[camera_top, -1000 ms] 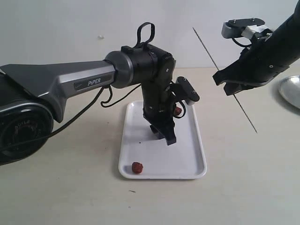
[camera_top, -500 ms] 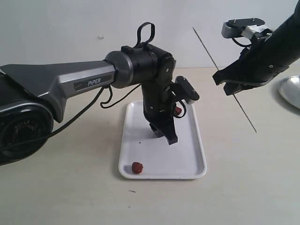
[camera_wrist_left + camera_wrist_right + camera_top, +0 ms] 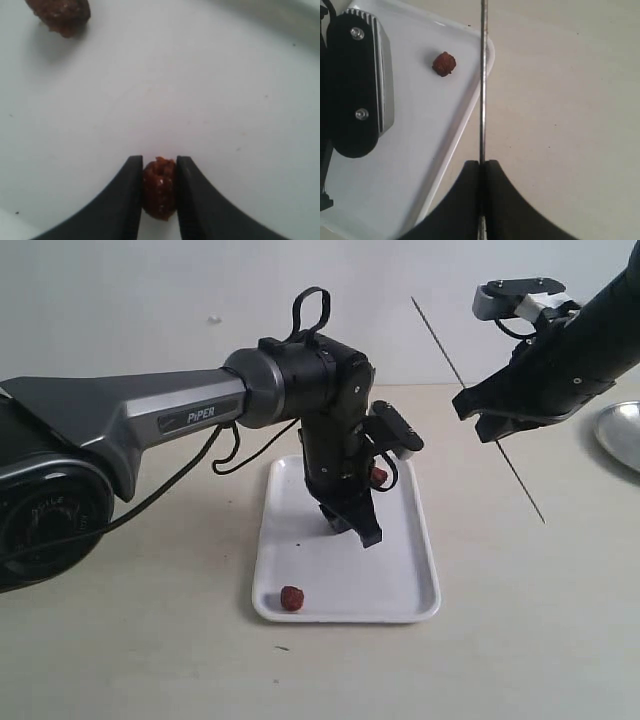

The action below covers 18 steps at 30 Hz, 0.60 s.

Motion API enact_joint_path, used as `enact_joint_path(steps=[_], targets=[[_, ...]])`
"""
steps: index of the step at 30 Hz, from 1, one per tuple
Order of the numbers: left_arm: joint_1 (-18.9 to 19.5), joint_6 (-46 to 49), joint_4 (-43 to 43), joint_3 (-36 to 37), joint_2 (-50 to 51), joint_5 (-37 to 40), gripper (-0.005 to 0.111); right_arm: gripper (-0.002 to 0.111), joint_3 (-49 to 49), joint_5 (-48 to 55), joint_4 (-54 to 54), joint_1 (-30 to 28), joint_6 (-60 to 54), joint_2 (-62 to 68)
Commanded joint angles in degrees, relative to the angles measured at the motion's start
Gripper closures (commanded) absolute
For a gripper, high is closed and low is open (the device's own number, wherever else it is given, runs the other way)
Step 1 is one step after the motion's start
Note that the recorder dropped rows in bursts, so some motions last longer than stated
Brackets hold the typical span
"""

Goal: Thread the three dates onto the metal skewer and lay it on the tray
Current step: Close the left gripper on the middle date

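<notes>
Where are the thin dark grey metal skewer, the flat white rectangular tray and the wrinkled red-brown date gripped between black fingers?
thin dark grey metal skewer (image 3: 482, 90), right wrist view, mid-shaft.
flat white rectangular tray (image 3: 385, 575), exterior view, bare floor.
wrinkled red-brown date (image 3: 159, 189), left wrist view, its middle.

left arm (image 3: 120, 405): grey shell, white PiPER lettering (image 3: 200, 416) | wrist (image 3: 325, 380): black, looped cable (image 3: 310, 302) | left hand (image 3: 352, 530): black

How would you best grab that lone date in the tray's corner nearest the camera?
Probably across its middle, from straight above: the date is a small round lump lying on the flat tray, close to its rim.
</notes>
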Motion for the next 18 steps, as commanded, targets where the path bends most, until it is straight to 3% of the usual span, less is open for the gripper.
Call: enact_joint_path(steps=[1,18], targets=[[0.1,-0.7,-0.2,-0.2,0.5,2.2,0.084,0.108,-0.6,-0.7,0.5,-0.3,-0.3,-0.1],[1.4,-5.2,-2.6,-0.2,-3.1,2.2,0.090,0.108,-0.6,-0.7,0.5,-0.3,-0.3,-0.1]])
